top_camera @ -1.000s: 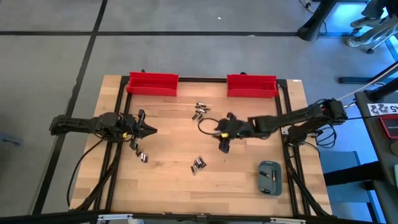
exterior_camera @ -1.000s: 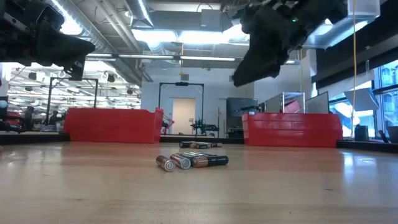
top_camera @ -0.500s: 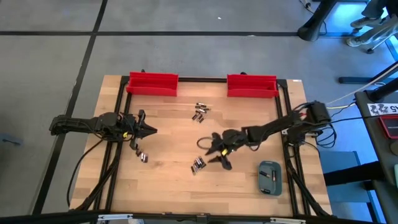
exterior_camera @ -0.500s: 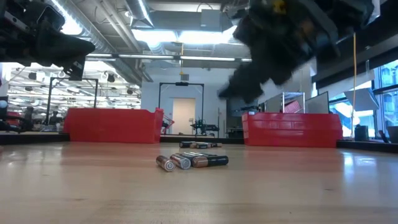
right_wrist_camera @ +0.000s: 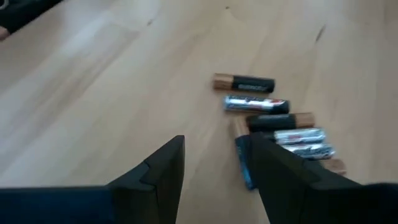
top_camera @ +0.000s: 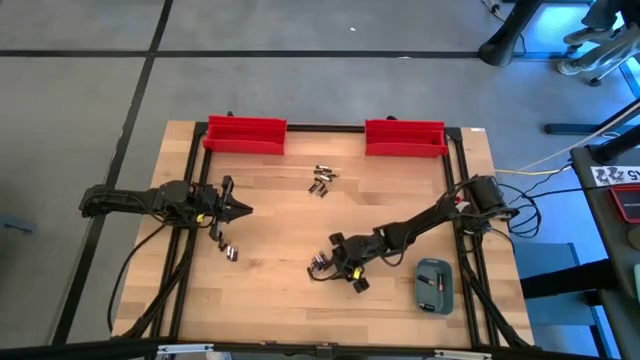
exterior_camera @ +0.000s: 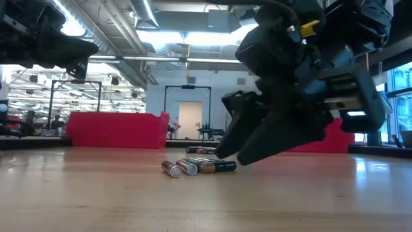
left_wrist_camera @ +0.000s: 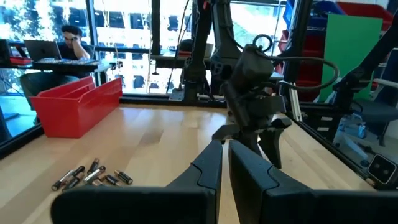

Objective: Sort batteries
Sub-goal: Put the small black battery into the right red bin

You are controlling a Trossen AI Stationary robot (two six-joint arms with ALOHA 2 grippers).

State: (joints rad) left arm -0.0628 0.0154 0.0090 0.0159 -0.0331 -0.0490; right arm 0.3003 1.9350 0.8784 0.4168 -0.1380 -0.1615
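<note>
In the right wrist view, one finger (right_wrist_camera: pixel 280 168) hides part of the batteries (right_wrist_camera: pixel 273 127); from above, their labels are too small.

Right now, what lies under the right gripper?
Under the open right gripper lies a small cluster of batteries on the wooden table. One finger covers part of the cluster, so a full count is impossible.

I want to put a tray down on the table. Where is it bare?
Bare: the near edge left of the grey case, and between the red bins. Crowded: mid-table, where the right gripper hangs over batteries.
</note>
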